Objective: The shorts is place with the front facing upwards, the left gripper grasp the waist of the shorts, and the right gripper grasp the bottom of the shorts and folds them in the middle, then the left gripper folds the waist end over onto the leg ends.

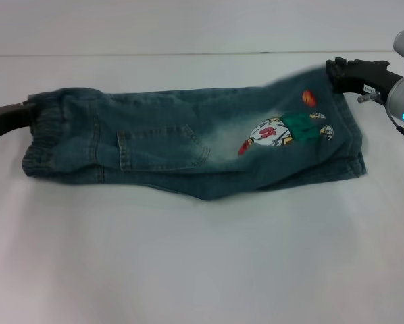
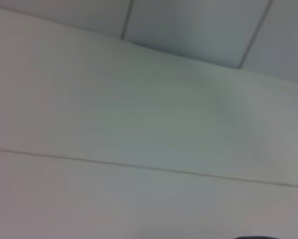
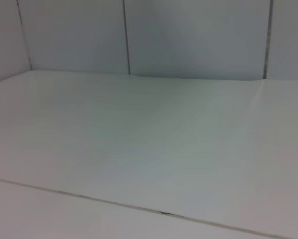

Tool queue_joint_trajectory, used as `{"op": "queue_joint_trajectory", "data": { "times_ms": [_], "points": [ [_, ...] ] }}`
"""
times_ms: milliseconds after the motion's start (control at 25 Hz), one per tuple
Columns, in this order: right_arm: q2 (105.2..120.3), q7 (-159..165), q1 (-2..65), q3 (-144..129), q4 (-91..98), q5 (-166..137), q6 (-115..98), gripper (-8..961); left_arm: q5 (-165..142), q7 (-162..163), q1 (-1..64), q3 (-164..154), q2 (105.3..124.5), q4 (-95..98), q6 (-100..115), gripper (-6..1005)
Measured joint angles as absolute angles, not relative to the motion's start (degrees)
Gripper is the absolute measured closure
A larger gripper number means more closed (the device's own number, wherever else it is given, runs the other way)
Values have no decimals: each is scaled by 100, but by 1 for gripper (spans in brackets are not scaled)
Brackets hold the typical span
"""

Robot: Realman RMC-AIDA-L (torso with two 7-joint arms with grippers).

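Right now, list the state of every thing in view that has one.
shorts: folded lengthwise, lying on the table, pocket and print up
waist of the shorts: at the left gripper
leg ends: at the right gripper
table: bearing the shorts

The head camera looks down from up high at the shorts [image 1: 188, 145] on the white table [image 1: 202, 270]. Both wrist cameras sit low, facing across bare table toward the wall at 12 o'clock.
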State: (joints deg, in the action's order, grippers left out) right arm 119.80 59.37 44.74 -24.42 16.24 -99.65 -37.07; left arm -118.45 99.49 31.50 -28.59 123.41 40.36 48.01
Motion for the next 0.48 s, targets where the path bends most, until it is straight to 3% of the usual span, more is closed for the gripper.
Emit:
{"op": "queue_joint_trajectory", "data": {
  "times_ms": [240,480],
  "points": [
    [11953,6307,4497,-2475,1603,-9999,-3548,753,-11855,10039,3164,-3208,12288,4019,4659,861],
    [11943,6432,4493,-2640,1621,-10001,-3561,616,-11856,10104,3178,-3196,12256,4018,4555,729]
  ]
}}
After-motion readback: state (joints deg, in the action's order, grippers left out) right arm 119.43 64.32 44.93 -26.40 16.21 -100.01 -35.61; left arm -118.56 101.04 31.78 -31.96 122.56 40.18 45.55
